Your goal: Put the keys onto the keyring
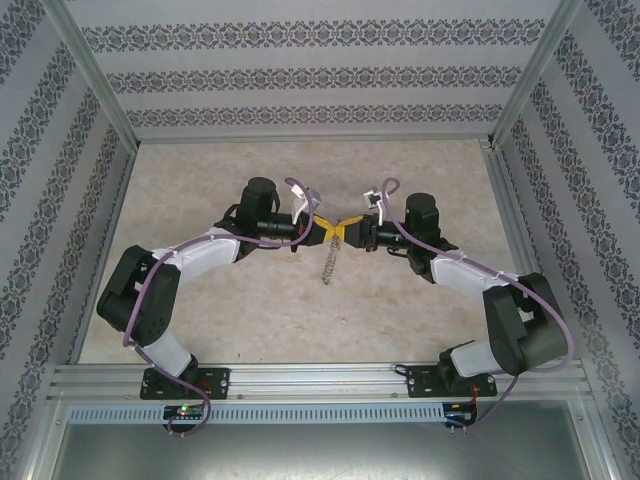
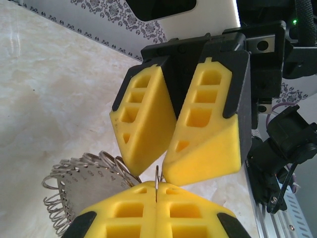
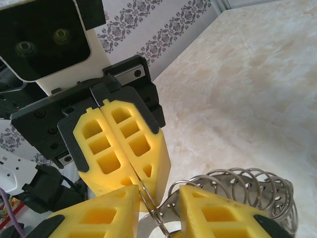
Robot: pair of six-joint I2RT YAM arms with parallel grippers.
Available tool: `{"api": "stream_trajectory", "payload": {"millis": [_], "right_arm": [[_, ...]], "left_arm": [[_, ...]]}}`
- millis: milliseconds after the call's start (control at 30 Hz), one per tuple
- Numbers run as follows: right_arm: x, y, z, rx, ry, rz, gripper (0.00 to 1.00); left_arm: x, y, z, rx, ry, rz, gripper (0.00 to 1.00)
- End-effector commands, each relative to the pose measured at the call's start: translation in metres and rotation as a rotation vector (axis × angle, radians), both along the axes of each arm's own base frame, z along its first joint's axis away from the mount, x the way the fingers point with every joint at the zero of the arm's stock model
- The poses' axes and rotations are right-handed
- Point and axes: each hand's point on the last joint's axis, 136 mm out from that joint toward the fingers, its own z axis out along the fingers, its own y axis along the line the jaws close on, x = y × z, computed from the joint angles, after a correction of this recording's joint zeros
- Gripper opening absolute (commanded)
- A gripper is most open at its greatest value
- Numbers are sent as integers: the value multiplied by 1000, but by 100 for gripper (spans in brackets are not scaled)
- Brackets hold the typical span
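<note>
Above the pale table [image 1: 250,320], the left gripper [image 1: 322,226] reaches in from 9 o'clock and is clamped tight on the thin wire of the keyring [image 1: 329,262]. The ring's coiled grey fringe dangles toward 6 o'clock below the fingertips. From 3 o'clock, the right gripper [image 1: 348,231] meets it tip to tip, jaws partly apart and straddling the same wire just beside that pinch.

Shiny grey metal keyring [image 2: 79,183], matt yellow plastic gripper fingers [image 2: 143,124], smooth pale marbled tabletop [image 1: 250,320]
</note>
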Motion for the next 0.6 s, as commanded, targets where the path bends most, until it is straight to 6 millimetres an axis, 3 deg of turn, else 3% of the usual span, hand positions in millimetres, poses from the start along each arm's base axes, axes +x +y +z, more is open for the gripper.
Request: {"api": "stream_trajectory", "payload": {"millis": [0,133,567], "right_arm": [[-3,8,4,15,-24,39,27],[-4,7,2,11,-19,34,23],[-7,-1,-6,2,-1,13,24]], "left_arm": [[-2,-6,18,-45,-55,-39,0],[-2,-6,18,-44,-56,-37,0],[-2,-4,19,-42,-62,-30,0]]}}
